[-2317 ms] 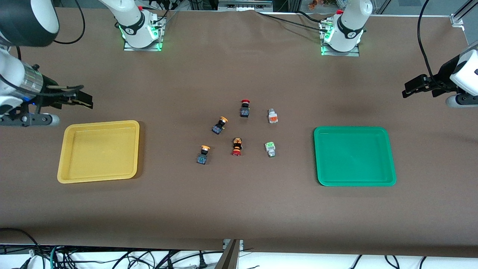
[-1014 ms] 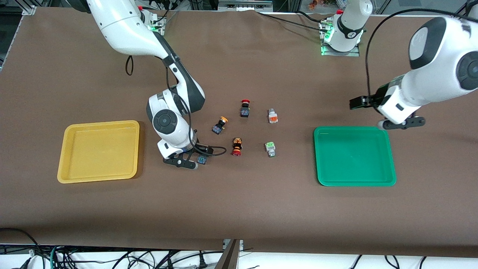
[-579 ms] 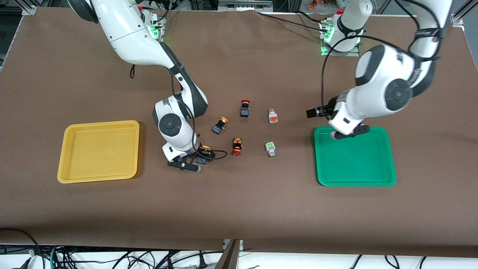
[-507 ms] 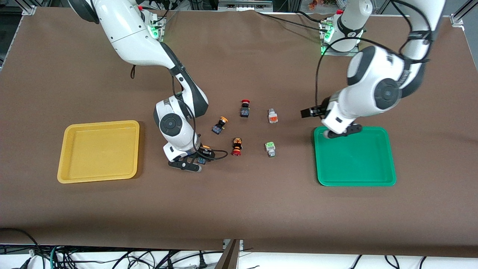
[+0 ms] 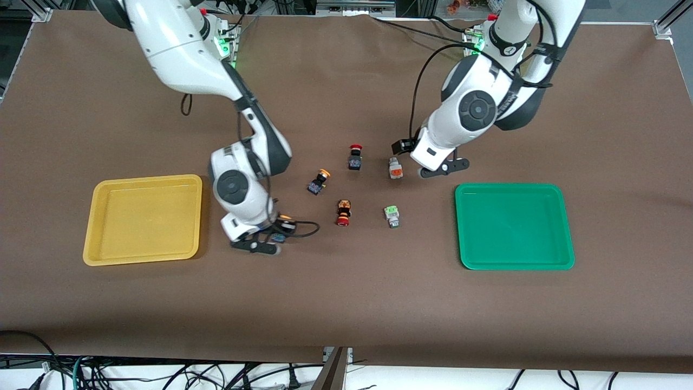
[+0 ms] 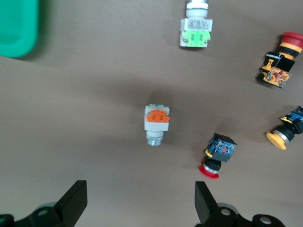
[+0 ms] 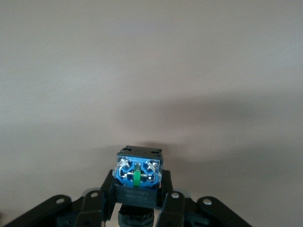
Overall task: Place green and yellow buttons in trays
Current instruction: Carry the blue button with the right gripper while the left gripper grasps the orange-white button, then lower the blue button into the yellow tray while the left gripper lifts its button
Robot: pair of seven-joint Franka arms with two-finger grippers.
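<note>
My right gripper (image 5: 274, 233) is shut on a yellow-capped button (image 5: 280, 236) and holds it just above the table between the yellow tray (image 5: 146, 179) and the other buttons. The right wrist view shows its blue-black body (image 7: 138, 174) clamped between the fingers (image 7: 94, 205). My left gripper (image 5: 401, 147) is open over the table beside the grey orange-faced button (image 5: 396, 169), which lies ahead of its fingers (image 6: 75, 204) in the left wrist view (image 6: 156, 123). On the table lie a second yellow-capped button (image 5: 319, 182) and the grey green-faced button (image 5: 392, 215). The green tray (image 5: 514, 187) holds nothing.
A red-capped button with a black body (image 5: 355, 157) and a red-capped one with an orange-black body (image 5: 343, 212) lie among the others. Cables run along the table edge across from the arm bases.
My right gripper has closed on the yellow-capped button and carried it a little toward the yellow tray. My left arm has swung from over the green tray to beside the orange-faced button.
</note>
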